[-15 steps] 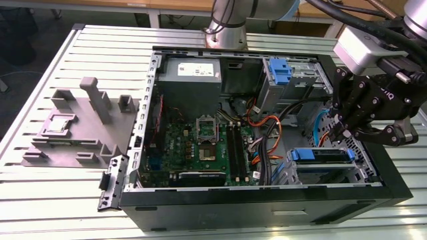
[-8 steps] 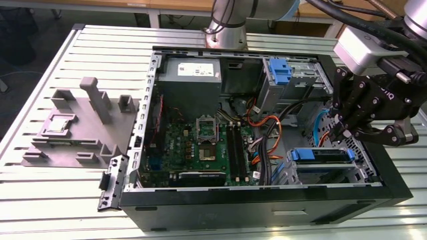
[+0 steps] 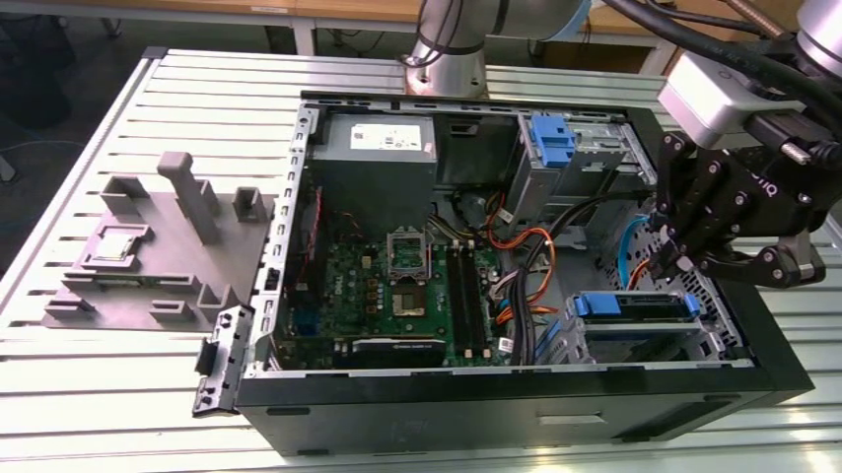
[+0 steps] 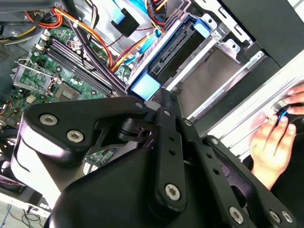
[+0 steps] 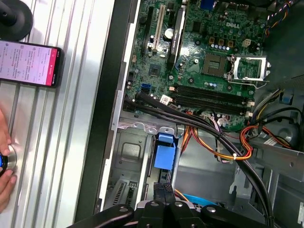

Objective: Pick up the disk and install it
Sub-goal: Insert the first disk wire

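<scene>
The disk [image 3: 632,305], framed by its bright blue bracket, lies in the drive bay at the near corner of the open computer case [image 3: 526,394], on the exterior view's right. My gripper [image 3: 687,264] hangs just above that bay, shut and holding nothing. In the second wrist view the gripper [image 4: 160,95] points down at the disk [image 4: 187,52], close to its blue tab. In the first wrist view the gripper [image 5: 164,209] sits beside the disk's blue tab [image 5: 165,153].
Orange and black cables [image 3: 526,261] cross between the motherboard [image 3: 394,286] and the bay. Another blue bracket [image 3: 553,138] fills the far bay beside the power supply [image 3: 375,138]. A grey fixture [image 3: 158,246] stands left of the case. A person's hand [image 4: 270,147] rests on a button by a phone [image 5: 28,61].
</scene>
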Robot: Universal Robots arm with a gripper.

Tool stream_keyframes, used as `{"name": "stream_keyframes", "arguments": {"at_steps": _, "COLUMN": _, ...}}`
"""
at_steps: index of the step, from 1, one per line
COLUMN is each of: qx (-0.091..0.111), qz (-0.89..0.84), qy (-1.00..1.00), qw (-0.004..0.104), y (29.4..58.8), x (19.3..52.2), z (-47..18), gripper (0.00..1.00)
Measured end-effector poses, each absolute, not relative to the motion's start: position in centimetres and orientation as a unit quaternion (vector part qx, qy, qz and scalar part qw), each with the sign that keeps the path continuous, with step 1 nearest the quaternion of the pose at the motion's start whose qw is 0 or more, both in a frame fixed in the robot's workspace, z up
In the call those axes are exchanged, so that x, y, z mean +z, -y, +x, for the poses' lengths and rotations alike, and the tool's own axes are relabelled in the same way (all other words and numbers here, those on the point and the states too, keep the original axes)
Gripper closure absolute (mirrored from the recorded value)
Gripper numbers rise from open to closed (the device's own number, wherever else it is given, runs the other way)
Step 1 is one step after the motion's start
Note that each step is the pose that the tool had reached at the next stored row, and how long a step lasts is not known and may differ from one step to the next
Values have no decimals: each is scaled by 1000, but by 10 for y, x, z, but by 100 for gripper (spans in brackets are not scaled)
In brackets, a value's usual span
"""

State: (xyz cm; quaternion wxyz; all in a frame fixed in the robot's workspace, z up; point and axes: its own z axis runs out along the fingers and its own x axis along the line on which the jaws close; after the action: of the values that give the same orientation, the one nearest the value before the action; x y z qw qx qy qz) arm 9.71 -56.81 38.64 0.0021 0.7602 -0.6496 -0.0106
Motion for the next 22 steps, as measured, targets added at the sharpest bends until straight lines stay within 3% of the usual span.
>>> {"name": "stream_keyframes", "arguments": {"at_steps": 9, "qx": -3, "qz": 777, "qy": 629, "qw": -4, "y": 567, "x": 384, "z": 103, "gripper": 90}}
{"name": "stream_keyframes", "arguments": {"at_steps": 16, "qx": 1, "qz": 777, "qy": 630, "qw": 0, "y": 566, "x": 382, "z": 111, "gripper": 89}}
{"name": "stream_keyframes", "arguments": {"at_steps": 19, "qx": 1, "qz": 777, "qy": 629, "qw": 1, "y": 566, "x": 382, "z": 113, "gripper": 76}}
{"name": "stream_keyframes", "arguments": {"at_steps": 22, "qx": 1, "qz": 781, "qy": 625, "qw": 1, "y": 566, "x": 381, "z": 115, "gripper": 76}}
